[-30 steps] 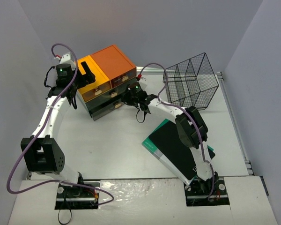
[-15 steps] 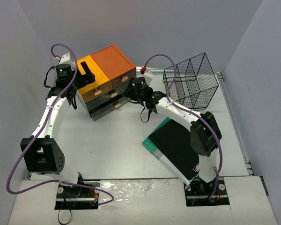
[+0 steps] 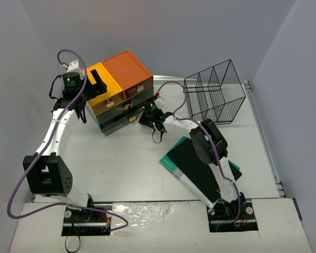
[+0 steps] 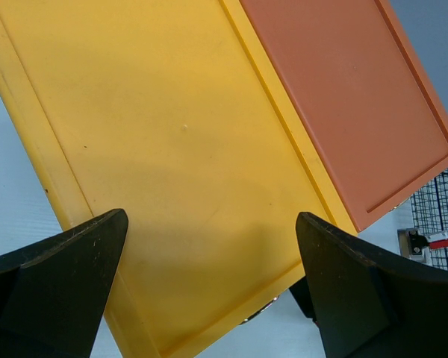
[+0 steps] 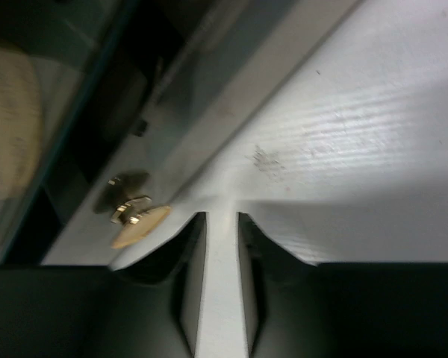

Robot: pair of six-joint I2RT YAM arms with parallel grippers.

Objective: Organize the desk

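my left gripper (image 4: 210, 218) hangs over the drawer chest (image 3: 121, 84), fingers spread wide with nothing between them. below them are the chest's yellow top (image 4: 172, 149) and, beside it, the orange top (image 4: 343, 97).

my right gripper (image 5: 222, 224) is down low on the desk (image 3: 126, 158), at the foot of the chest's front. its fingers are nearly together, with only a thin slit between them, and the slit shows bare white desk. i grip nothing. a small brass knob (image 5: 134, 212) on a drawer sits just to the left of my fingertips, not between them.

the desk spreads white under everything. the wire basket (image 3: 213, 89) stands tilted at the far right, and a black and green book (image 3: 181, 161) lies near my right arm.
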